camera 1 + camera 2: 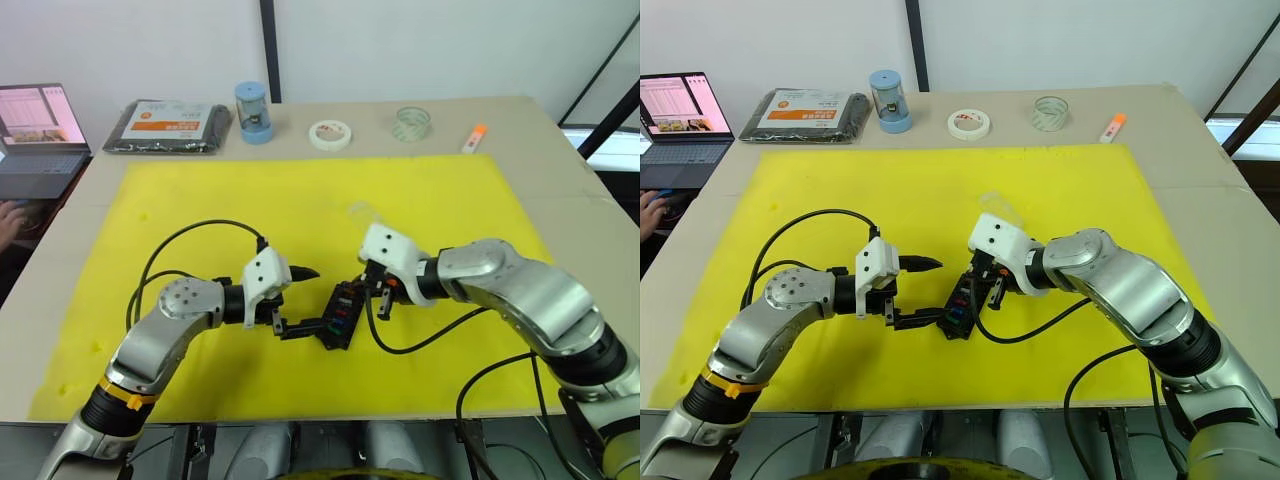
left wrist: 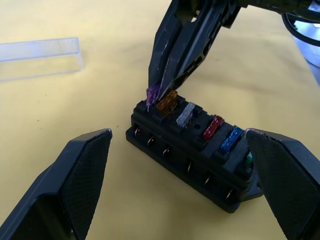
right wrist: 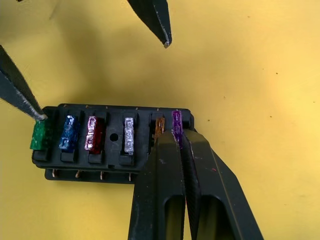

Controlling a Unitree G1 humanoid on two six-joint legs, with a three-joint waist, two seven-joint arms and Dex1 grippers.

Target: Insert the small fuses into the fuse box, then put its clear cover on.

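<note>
The left gripper (image 1: 300, 300) stands open on the yellow mat (image 1: 200, 200), near the middle of its front half. One finger (image 3: 27, 102) touches the green fuse (image 3: 38, 135) at one end of the fuse box (image 2: 190, 155); the other finger (image 3: 155, 20) hangs clear beyond the box's far side. This placement appears to brace the box so that it does not slide while fuses are pressed in.

The fuse box lies between the two grippers, turned at an angle to the mat's front edge. The slot row holds, in order, the green fuse, a blue fuse (image 3: 68, 132), a red fuse (image 3: 93, 134), a pale fuse (image 3: 129, 135), an amber fuse (image 3: 159, 126) and a purple fuse (image 3: 176, 122).

The right gripper (image 3: 179, 140) is closed on the purple fuse at the end slot, opposite the green one. The purple fuse stands higher than its neighbours, so it is probably not fully seated and needs a straight downward push.

The clear cover (image 2: 40, 57) lies on the mat just behind the right gripper, apart from the box and not yet fitted.

The mat rests on a tan table (image 1: 560, 180). Along the table's rear edge, left to right: a black packet (image 1: 165, 125), a blue jar (image 1: 254, 110), a white tape roll (image 1: 329, 134), a clear tape roll (image 1: 411, 123) and an orange-tipped marker (image 1: 473, 138). A laptop (image 1: 40, 135) sits off the left edge, with a person's hand (image 1: 12, 220) beside it. A white wall stands behind.
</note>
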